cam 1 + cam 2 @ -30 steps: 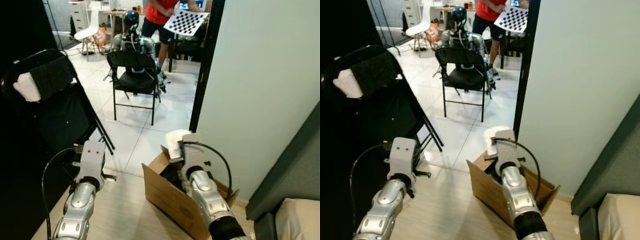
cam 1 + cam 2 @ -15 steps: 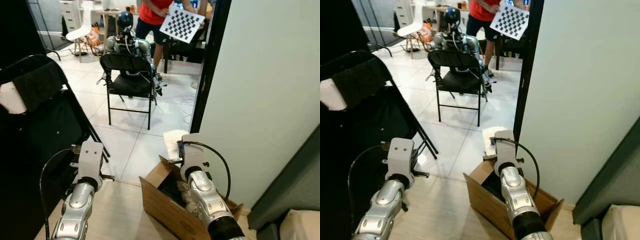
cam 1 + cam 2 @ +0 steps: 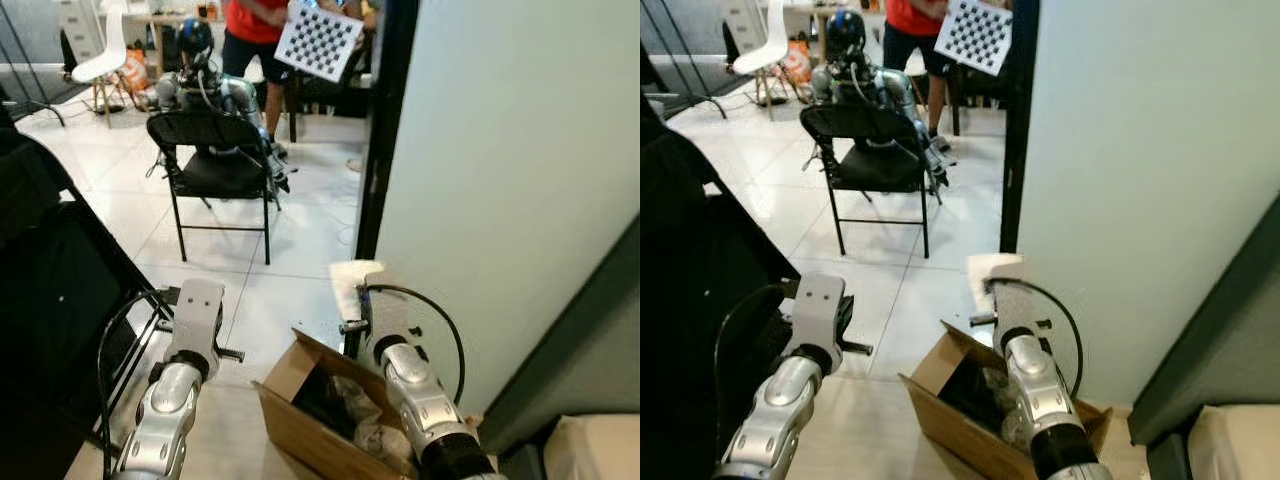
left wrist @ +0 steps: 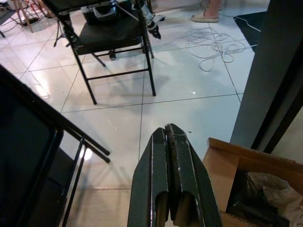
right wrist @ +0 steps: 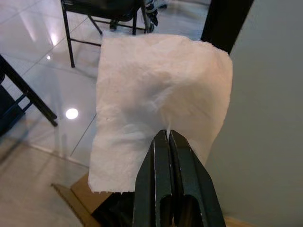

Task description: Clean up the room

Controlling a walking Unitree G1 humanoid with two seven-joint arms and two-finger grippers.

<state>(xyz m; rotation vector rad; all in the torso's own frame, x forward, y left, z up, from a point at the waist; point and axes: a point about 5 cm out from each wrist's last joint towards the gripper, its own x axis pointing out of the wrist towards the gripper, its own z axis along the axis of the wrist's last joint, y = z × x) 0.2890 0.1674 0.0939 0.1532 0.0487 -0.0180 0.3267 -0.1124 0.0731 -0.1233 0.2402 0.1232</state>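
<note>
Camera swung right, right end effector [image 5: 168, 135] still pinching tissue [image 5: 158, 104] above cardboard box [image 3: 300, 425], left end effector [image 4: 168, 130] pressed together.

Bright, even light is filling the tiled room beyond the doorway, and the glossy tiles [image 4: 189, 118] are throwing back small round glints of lamps, one in each wrist view. The left side of the head views is sinking into near black where a dark folding frame [image 3: 50, 290] is standing, while the pale wall [image 3: 500, 180] is glowing flat and shadowless. The head views are looking slightly soft, and in the right wrist view the white paper [image 5: 158, 113] is nearly washing out, its creases staying faint.
</note>
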